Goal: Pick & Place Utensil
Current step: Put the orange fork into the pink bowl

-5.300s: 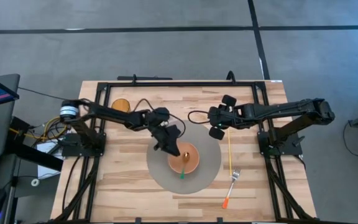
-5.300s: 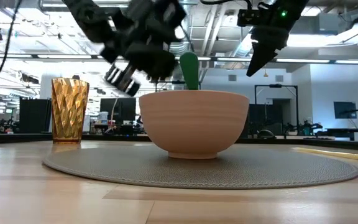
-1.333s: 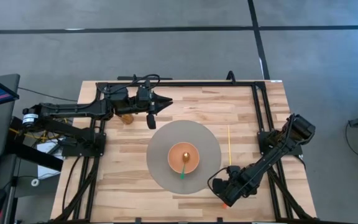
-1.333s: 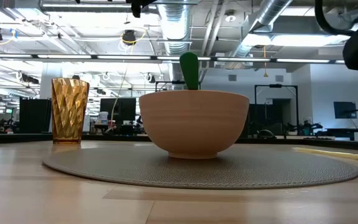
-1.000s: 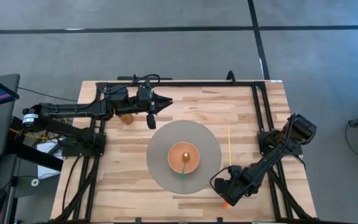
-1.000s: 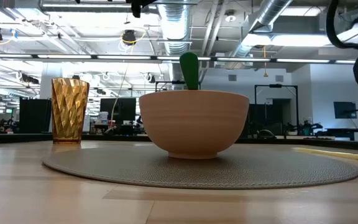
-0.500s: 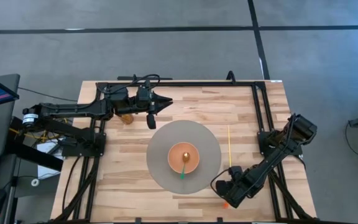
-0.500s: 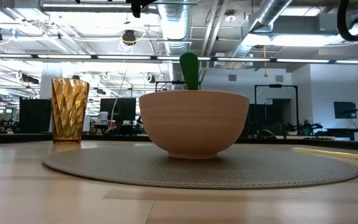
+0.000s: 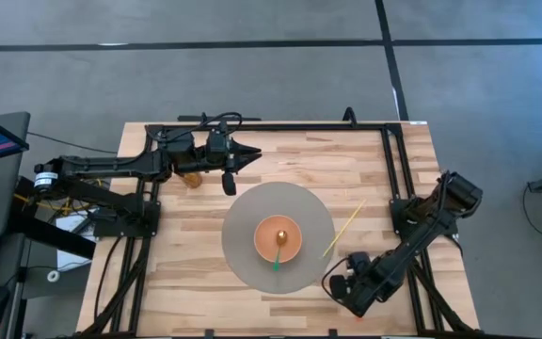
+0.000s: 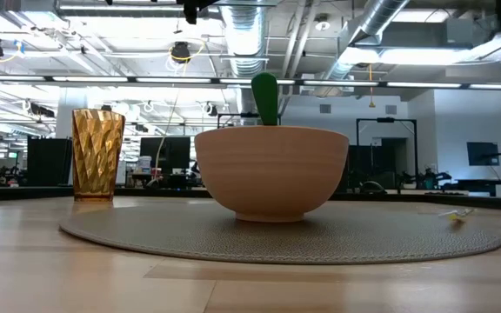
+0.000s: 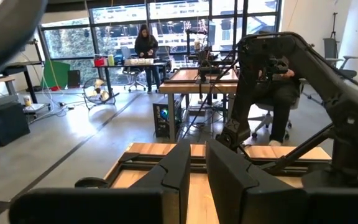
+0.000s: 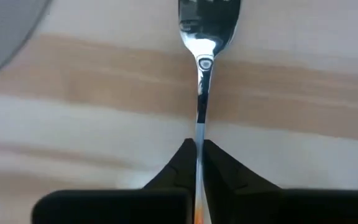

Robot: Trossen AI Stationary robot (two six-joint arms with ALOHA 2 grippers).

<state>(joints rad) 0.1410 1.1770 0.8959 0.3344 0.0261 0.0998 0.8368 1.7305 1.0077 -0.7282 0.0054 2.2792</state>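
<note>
Could lose the fork (image 12: 199, 68) on lifting, with only the thin shank pinched and the head hanging forward. Right gripper (image 12: 197, 151) shut tight on that shank, low over the wood just beside the round mat (image 9: 243, 218), fork head pointing ahead between the fingers. Left gripper (image 11: 195, 163) parked well away from the mat, fingers nearly together, holding nothing.

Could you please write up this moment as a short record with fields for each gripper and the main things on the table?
right gripper: low over the table's near right part, shut on the fork at its stem
left gripper: waiting over the far left of the table, shut, empty
bowl: centred on the round grey mat, green-handled spoon inside
amber cup: far left, upright
yellow stick: lying diagonally, right of the mat
</note>
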